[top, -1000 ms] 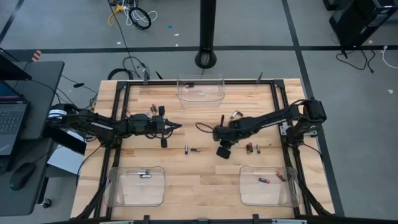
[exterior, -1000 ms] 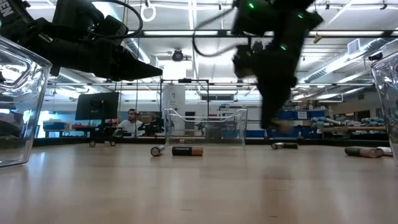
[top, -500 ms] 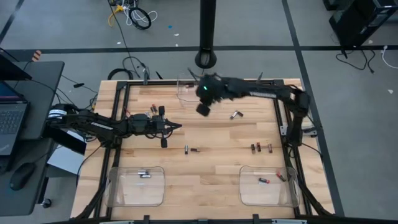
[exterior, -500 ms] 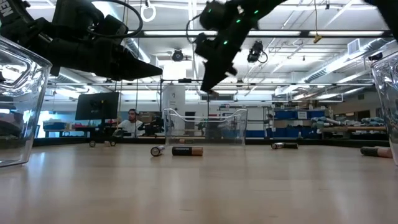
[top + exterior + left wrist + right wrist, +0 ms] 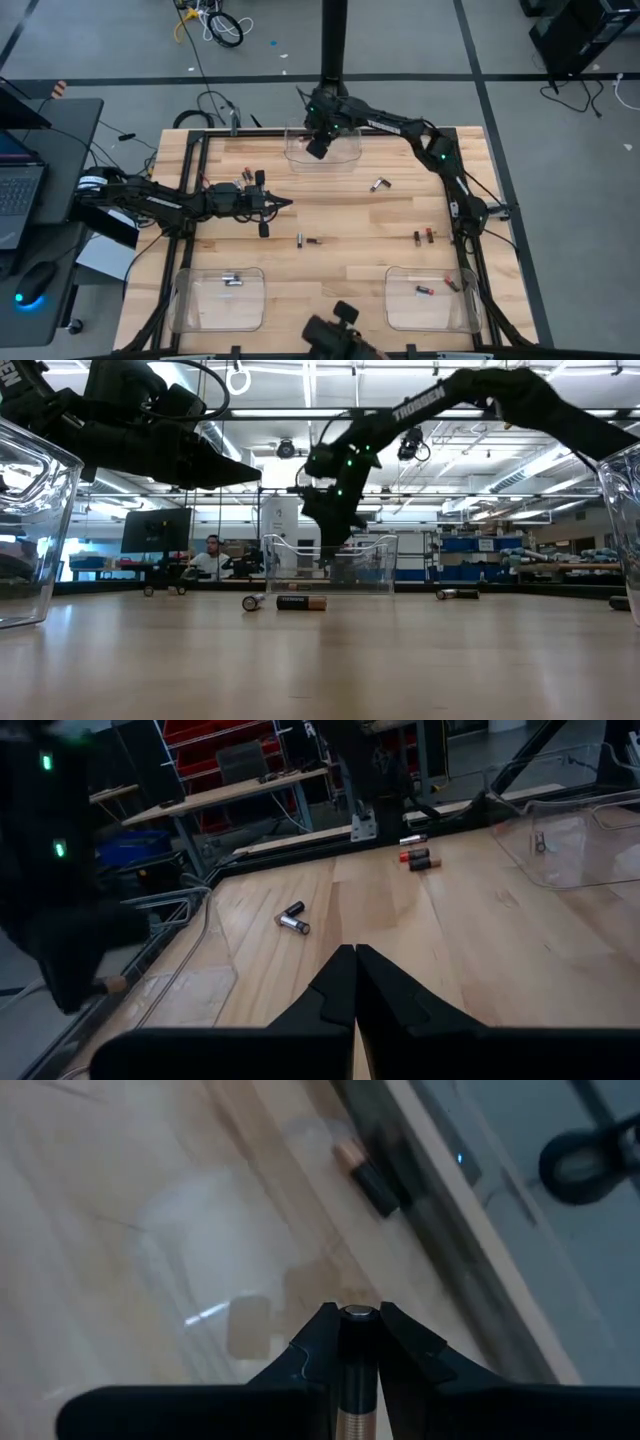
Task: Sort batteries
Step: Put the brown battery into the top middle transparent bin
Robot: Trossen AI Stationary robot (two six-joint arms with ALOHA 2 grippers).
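My right gripper (image 5: 318, 148) hangs over the clear bin at the far edge (image 5: 345, 158), shut on a battery (image 5: 357, 1370); in the low view it reaches down at that bin (image 5: 328, 545). A black, copper-ended battery (image 5: 365, 1175) lies in the bin below it. My left gripper (image 5: 290, 204) hovers shut and empty over the table's left middle, its fingertips (image 5: 355, 952) together. Loose batteries lie on the wood: a pair in the middle (image 5: 308, 241), two touching farther back (image 5: 379, 185), and two at the right (image 5: 425, 237). My right gripper pinches the battery between its two fingers (image 5: 318, 1335). The battery lies along the fingers, its silvery end (image 5: 357, 1313) showing at their tips. The fingers slant steeply down from above. The battery is clear of the bin's floor.
Two more clear bins stand at the near edge: the left one (image 5: 185, 305) holds batteries (image 5: 232, 280), the right one (image 5: 400, 315) holds two (image 5: 424, 291). A dark object (image 5: 335, 335) shows at the near edge. A black frame rims the table.
My right gripper has swung from the table's middle right, beside the batteries there, up and toward the far edge and left. It now hangs over the far bin with the battery between its fingers.
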